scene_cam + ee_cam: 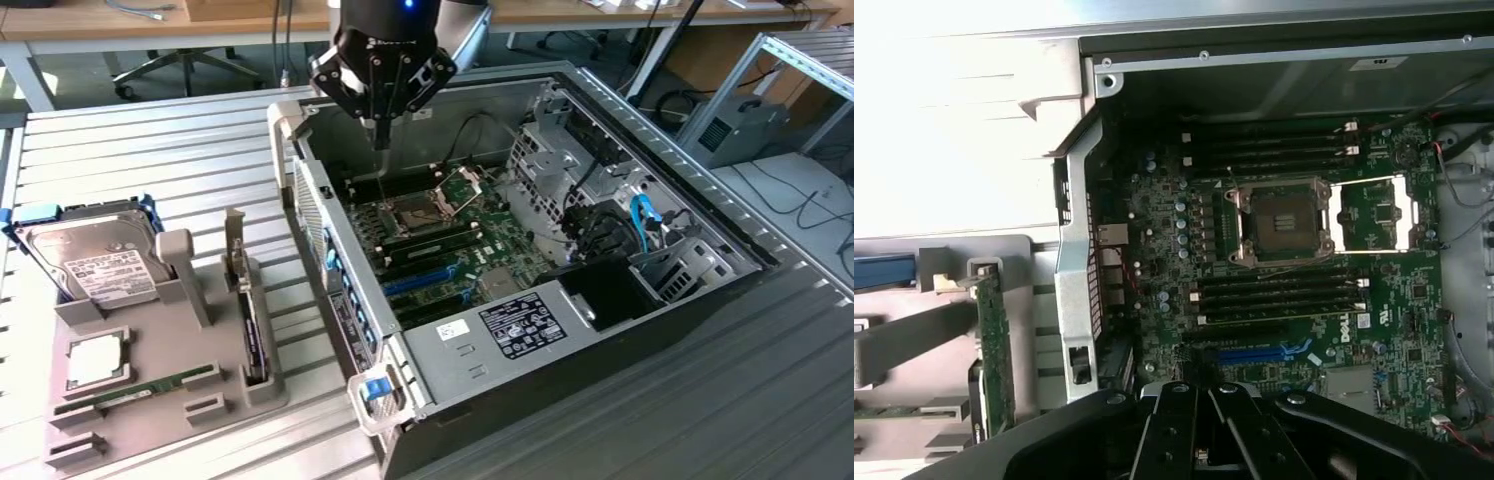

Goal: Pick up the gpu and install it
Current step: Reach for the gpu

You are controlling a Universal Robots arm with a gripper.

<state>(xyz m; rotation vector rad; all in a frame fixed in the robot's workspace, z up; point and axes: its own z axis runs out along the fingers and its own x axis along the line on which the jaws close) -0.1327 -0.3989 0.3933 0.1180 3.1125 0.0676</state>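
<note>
The gpu (250, 330) stands on its thin edge in a slot of the grey holder (160, 410). Its silver end is at the far end of the slot. The holder sits on the ribbed metal table (160, 150), on the exterior view's left of the open computer case (534, 335). A hard drive (96, 262) and a green memory stick (140, 385) rest in the same holder.

The arm reaches down from above, and the gripper (380, 140) points straight down over the open case. It hangs above the green board (454, 250), near the square chip socket (416, 215). Its jaws look pressed together with nothing between them. The gripper is well apart from the gpu.
</note>
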